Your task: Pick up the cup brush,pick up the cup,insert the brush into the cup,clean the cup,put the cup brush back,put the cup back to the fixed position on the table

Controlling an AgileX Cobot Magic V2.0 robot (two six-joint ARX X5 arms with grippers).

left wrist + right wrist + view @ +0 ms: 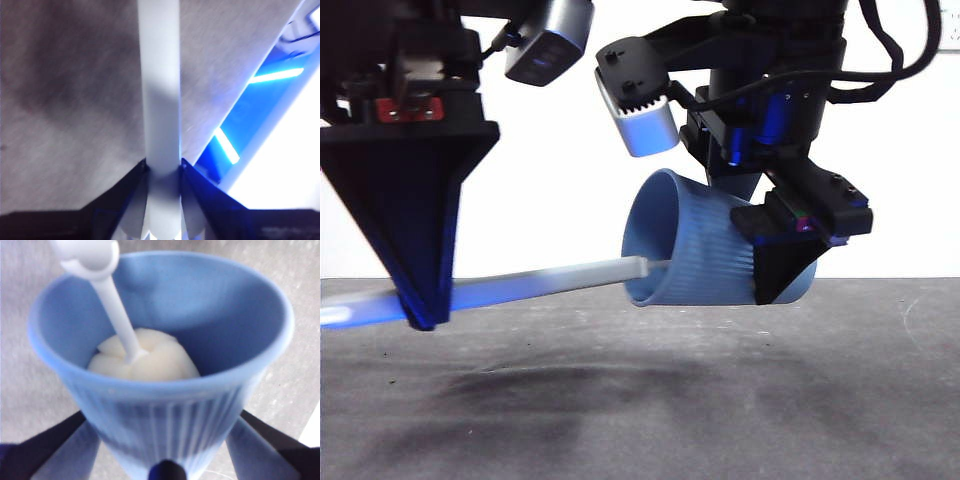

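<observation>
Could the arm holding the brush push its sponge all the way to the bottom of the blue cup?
Probably yes. The sponge head already sits deep inside the cup, which the right tool holds tilted with its mouth toward the left tool. Nothing blocks the handle.

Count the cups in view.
1. The cup is held off the table, tipped sideways in the right gripper, with the brush from the left gripper inside it.

No readable text, labels, brands, numbers or signs in any view
</observation>
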